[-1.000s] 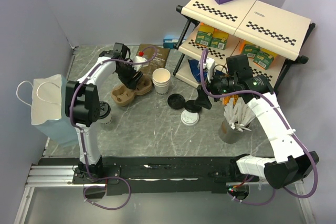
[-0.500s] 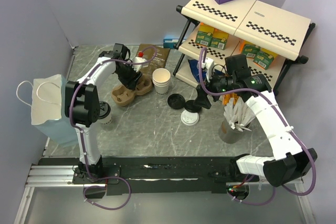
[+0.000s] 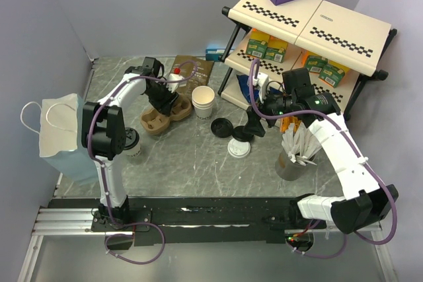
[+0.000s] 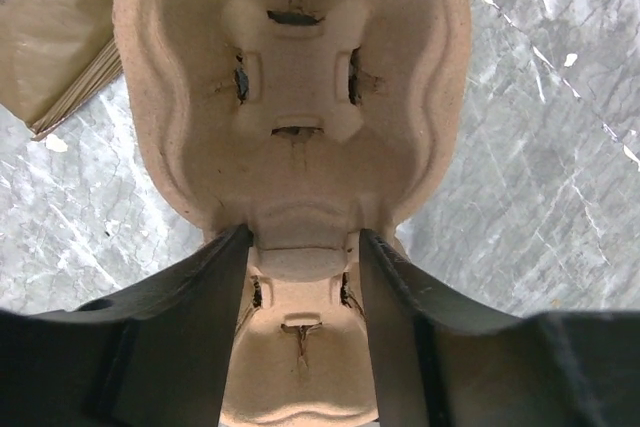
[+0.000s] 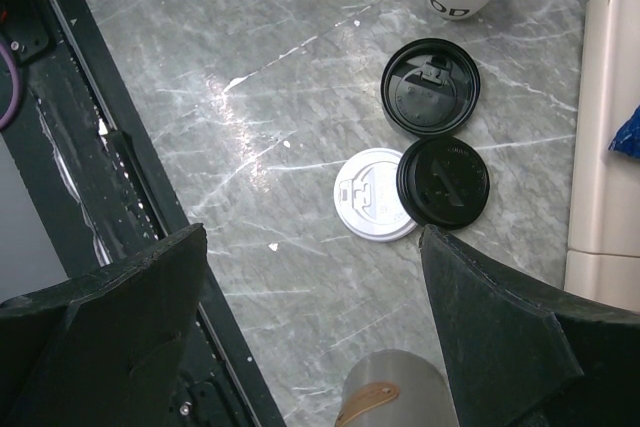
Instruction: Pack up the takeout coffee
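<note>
The lidless white takeout cup (image 3: 203, 102) stands upper centre, just right of the pulp carrier (image 3: 158, 119), whose long axis slants up toward it. The left gripper (image 3: 164, 102), the nearer one, clamps the carrier's waist. The right gripper (image 3: 254, 128) hangs splayed over loose lids (image 3: 221, 127).

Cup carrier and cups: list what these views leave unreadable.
- Cup carrier: middle covered by the left gripper, top view; near pocket's sides hidden by its fingers, left wrist view.
- Takeout cup: partly hidden behind the left arm's elbow, top view.
- Open cup: print too small, top view.
</note>
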